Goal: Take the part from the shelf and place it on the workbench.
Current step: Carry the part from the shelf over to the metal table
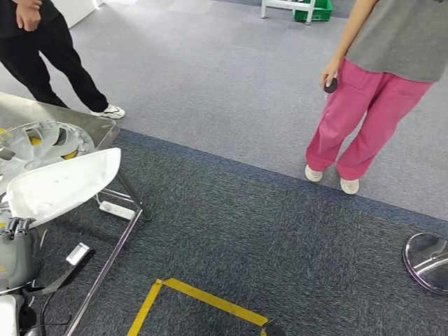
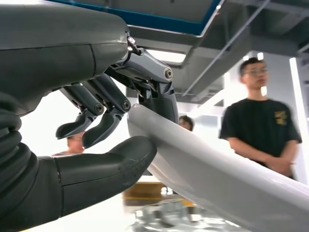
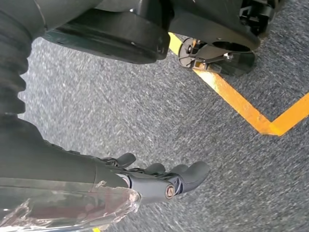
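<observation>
A long white curved part (image 1: 63, 185) hangs in front of me at the left, its far end over the edge of the steel workbench (image 1: 100, 126). My left hand (image 1: 18, 245) grips its near end from below. In the left wrist view the left hand (image 2: 109, 121) has its thumb under the white part (image 2: 218, 174) and its fingers over the rim. Silver wheel-cover parts (image 1: 42, 143) lie on the bench behind it. My right hand (image 3: 160, 176) hangs over the dark carpet with fingers stretched out and nothing in it.
A person in pink trousers (image 1: 369, 119) stands at the right and a person in black trousers (image 1: 52, 56) behind the bench. Yellow floor tape (image 1: 201, 297), a white power strip (image 1: 117, 209) under the bench, and a round chrome base (image 1: 428, 260) lie on the carpet.
</observation>
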